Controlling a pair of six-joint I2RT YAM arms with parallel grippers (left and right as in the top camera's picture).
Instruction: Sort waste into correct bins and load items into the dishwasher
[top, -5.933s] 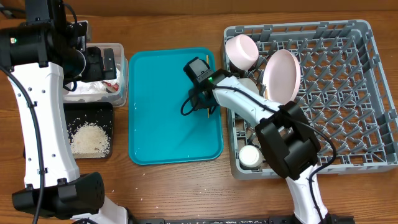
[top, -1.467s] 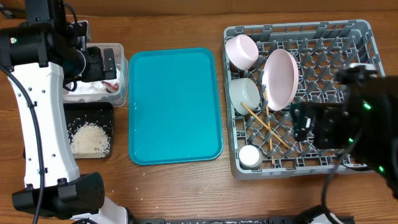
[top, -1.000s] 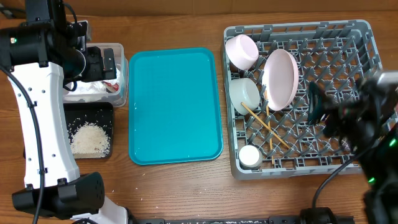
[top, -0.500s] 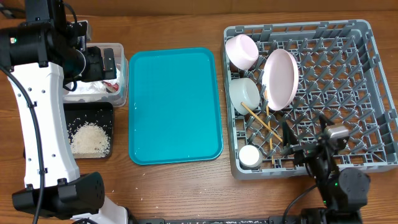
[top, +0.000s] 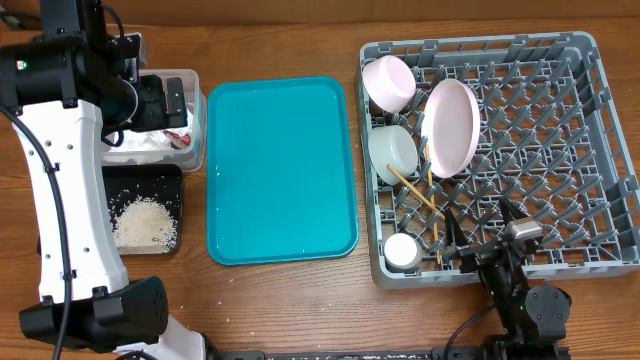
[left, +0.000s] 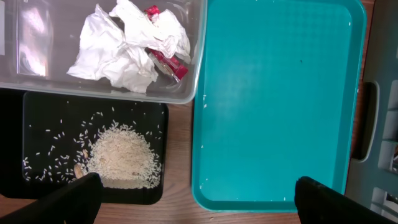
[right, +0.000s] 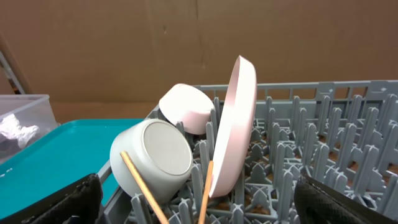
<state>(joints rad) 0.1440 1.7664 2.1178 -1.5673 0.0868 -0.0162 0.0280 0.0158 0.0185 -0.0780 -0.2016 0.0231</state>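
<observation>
Left gripper (left: 199, 202) and right gripper (top: 480, 232) gape empty; sorting looks done.
Right of the teal tray (top: 280, 170), dish rack (top: 560, 120) holds plate (top: 452, 125), bowls (top: 393, 150), cup (top: 403, 251), chopsticks (top: 420, 200); left, tub (top: 197, 120) holds paper (left: 124, 46), black tray (top: 125, 180) rice (left: 121, 155). Lift clear of pegs.

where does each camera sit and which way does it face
Overhead: above the table, facing straight down at tub, black tray, teal tray and rack; left arm and right arm show.
Left wrist: over the table's left, facing down on tub, rice and teal tray; left tool fingers at bottom corners.
Right wrist: low at the rack's near edge, facing level across it at plate and bowl; right tool fingers at bottom corners.
Shared: teal tray in all three.
</observation>
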